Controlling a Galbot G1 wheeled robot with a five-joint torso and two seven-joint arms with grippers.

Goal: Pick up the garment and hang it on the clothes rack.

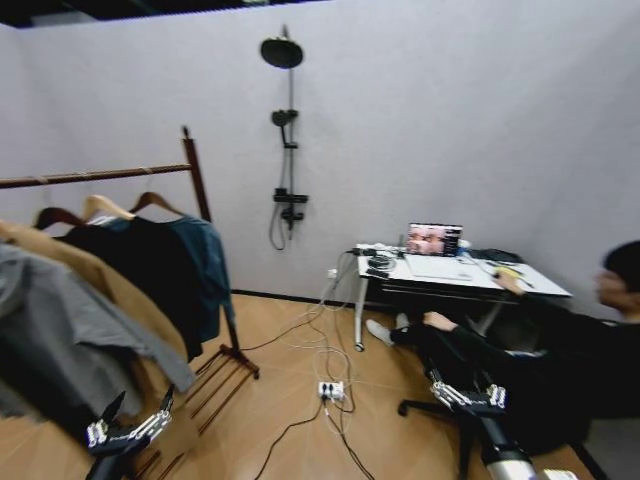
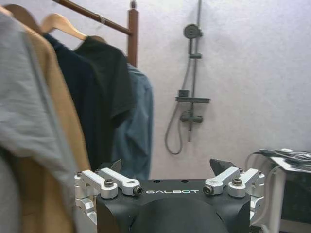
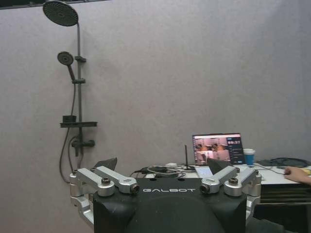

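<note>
The tall dark reddish-brown wooden clothes rack (image 1: 196, 175) stands at the left of the head view, its near end cut off by the frame edge; one post with a knob finial is visible. Five garments hang on its horizontal bar, counted left to right: a grey one, a tan one, a dark navy one, a black one, and last, nearest the post, the dark teal-blue long-sleeved garment (image 1: 207, 262), partly hidden behind the black one. The hanger under it is hard to make out. The left gripper (image 1: 130, 418) hangs low in front of the grey and tan cloth, fingers spread wide, holding nothing. The right gripper (image 1: 469, 388) sits low at the right, fingers likewise spread wide and empty.
</note>
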